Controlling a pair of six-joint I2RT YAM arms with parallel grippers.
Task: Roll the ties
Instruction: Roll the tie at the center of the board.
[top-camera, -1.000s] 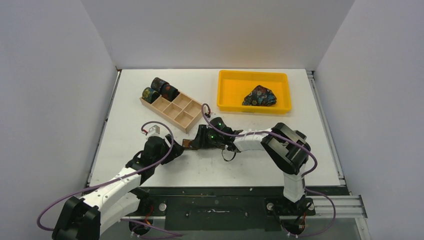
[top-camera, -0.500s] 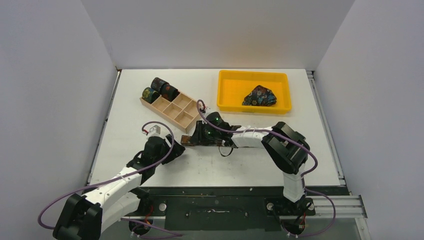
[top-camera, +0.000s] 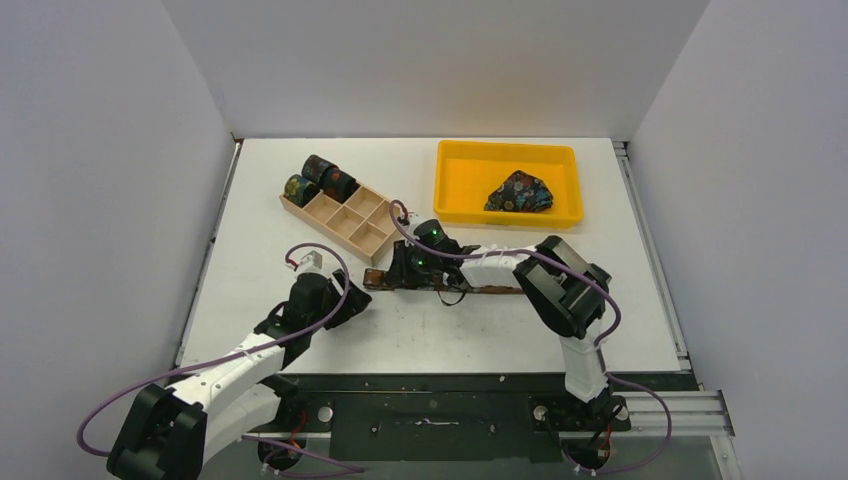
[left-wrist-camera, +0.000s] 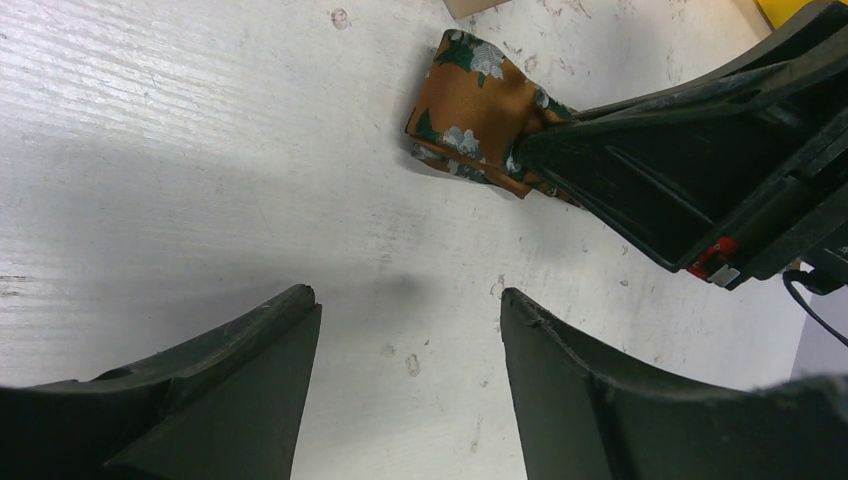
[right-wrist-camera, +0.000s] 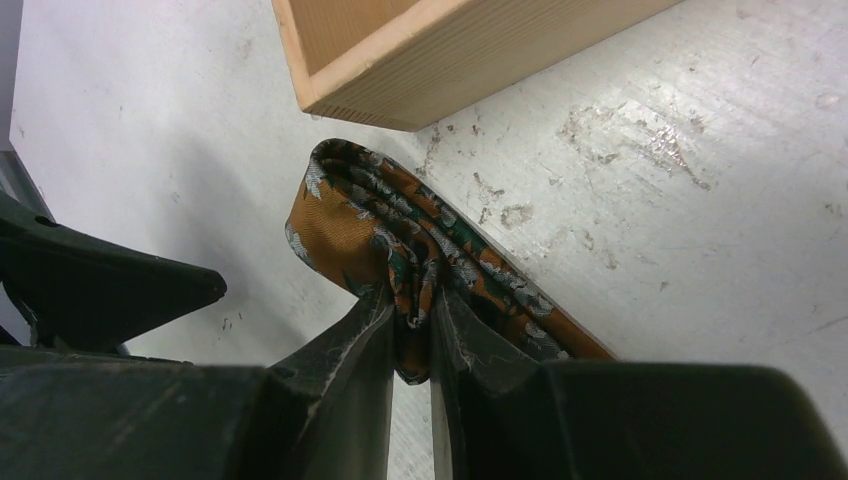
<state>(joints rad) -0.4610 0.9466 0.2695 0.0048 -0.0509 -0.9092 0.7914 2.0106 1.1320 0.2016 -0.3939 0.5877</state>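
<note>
- The right hand (right-wrist-camera: 412, 345) is almost closed. It pinches the folded end of the rust tie (right-wrist-camera: 365, 215), and the cloth bunches between its fingers (right-wrist-camera: 340, 355).
- That end is orange-brown with grey-blue and green flowers. It lies on the table (top-camera: 260, 250) just beside the near corner of the box (right-wrist-camera: 400, 60). Whether it touches the wood cannot be told.
- In the top view the rest of the rust tie runs to the right as a flat narrow strip on the table, under the right forearm.
- The left hand (left-wrist-camera: 408, 298) is open and holds nothing. It hangs over bare table near the tie's end, and its fingers are clear of the cloth.
- From the left wrist, the tie's end lies beyond the left fingertips, and the right hand reaches onto it from the right.
- Three rolled ties (top-camera: 320, 178) stand close together at the far left end of the box. Which compartments they fill cannot be told.
- A dark floral tie (top-camera: 520, 192) lies heaped in the yellow tray (top-camera: 450, 190) at the far right of the table, well apart from both hands.
</note>
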